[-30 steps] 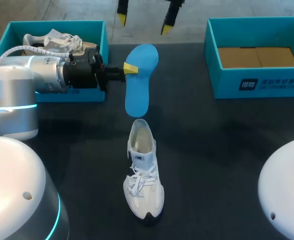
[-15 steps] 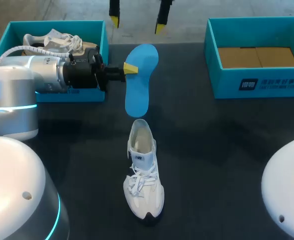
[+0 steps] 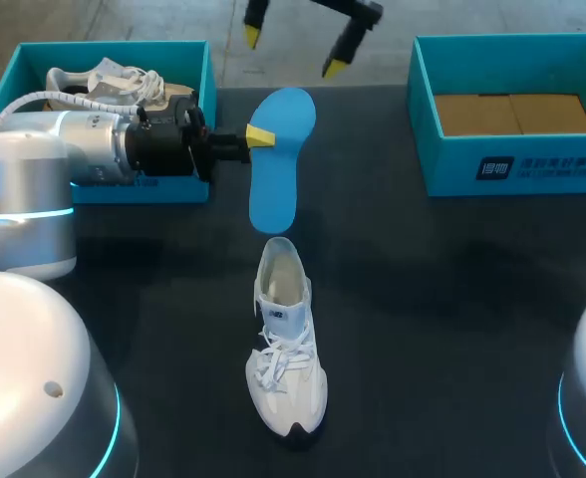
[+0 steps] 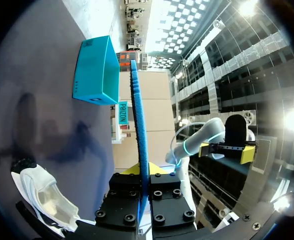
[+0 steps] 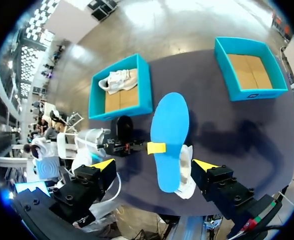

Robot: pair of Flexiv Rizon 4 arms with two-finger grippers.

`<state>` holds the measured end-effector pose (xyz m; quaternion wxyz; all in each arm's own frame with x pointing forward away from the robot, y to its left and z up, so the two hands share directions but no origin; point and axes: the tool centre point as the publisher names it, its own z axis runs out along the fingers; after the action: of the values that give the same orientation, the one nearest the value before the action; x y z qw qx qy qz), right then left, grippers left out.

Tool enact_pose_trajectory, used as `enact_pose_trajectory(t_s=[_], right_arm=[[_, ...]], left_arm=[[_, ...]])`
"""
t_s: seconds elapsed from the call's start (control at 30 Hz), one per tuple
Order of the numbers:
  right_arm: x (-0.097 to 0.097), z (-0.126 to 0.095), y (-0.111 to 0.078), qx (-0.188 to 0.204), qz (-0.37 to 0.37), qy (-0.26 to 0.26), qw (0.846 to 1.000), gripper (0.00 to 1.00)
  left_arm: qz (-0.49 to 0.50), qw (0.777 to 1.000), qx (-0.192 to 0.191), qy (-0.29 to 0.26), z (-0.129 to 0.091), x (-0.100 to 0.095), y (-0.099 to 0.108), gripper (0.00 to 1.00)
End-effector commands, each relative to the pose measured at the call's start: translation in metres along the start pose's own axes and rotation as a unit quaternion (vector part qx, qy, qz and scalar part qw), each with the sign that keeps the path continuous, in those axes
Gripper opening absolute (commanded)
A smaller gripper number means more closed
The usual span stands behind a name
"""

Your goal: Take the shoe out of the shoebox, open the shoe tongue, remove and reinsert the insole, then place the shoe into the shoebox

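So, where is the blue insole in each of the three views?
Head view: blue insole beyond the white shoe, in the left gripper.
Left wrist view: blue insole edge-on in that gripper.
Right wrist view: blue insole ahead of the open right gripper.
Shared landmark: empty shoebox.

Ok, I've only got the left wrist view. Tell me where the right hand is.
Observer: The right hand hangs open over the table's far edge, beyond the insole, touching nothing.
Operator: Give me the shoe's direction.
Observer: The white shoe stands upright, heel toward the insole, toe toward the robot.
Operator: Report the boxes' contents.
Observer: The left box holds a second shoe; the right box shows only cardboard.
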<state>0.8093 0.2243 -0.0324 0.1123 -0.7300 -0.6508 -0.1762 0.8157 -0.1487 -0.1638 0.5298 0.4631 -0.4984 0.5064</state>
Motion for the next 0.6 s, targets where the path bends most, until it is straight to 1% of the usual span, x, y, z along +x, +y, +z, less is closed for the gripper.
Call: enact_pose_trajectory(t_s=[0.03, 0.13, 0.27, 0.3, 0.37, 0.4, 0.47, 0.53, 0.6], right_arm=[[-0.029, 0.001, -0.002, 0.004, -0.004, 0.184, 0.983, 1.00], [-0.036, 0.002, -0.002, 0.006, -0.005, 0.226, 0.974, 1.00], [-0.040, 0.003, -0.001, 0.010, 0.000, 0.243, 0.970, 1.00], [-0.043, 0.003, -0.001, 0.009, 0.000, 0.265, 0.964, 1.00], [-0.046, 0.004, -0.001, 0.009, 0.005, 0.271, 0.963, 1.00], [-0.048, 0.004, -0.001, 0.008, 0.004, 0.287, 0.958, 1.00], [-0.051, 0.005, 0.000, 0.008, 0.005, 0.298, 0.954, 1.00], [-0.055, 0.007, 0.000, 0.006, 0.001, 0.330, 0.944, 1.00], [-0.059, 0.009, -0.001, 0.004, 0.000, 0.347, 0.938, 1.00]], left_arm=[[0.000, 1.000, 0.001, -0.001, 0.000, 0.000, 0.001, 0.00], [0.000, 1.000, 0.001, -0.001, 0.000, 0.000, 0.001, 0.00], [0.000, 1.000, 0.001, -0.001, 0.000, 0.000, 0.001, 0.00], [0.000, 1.000, 0.001, -0.001, 0.000, 0.000, 0.001, 0.00], [0.000, 1.000, 0.001, -0.001, 0.000, 0.000, 0.001, 0.00], [0.000, 1.000, 0.001, -0.001, 0.000, 0.000, 0.001, 0.00], [0.000, 1.000, 0.001, -0.001, 0.000, 0.000, 0.001, 0.00], [0.000, 1.000, 0.001, -0.001, 0.000, 0.000, 0.001, 0.00], [0.000, 1.000, 0.001, -0.001, 0.000, 0.000, 0.001, 0.00]])
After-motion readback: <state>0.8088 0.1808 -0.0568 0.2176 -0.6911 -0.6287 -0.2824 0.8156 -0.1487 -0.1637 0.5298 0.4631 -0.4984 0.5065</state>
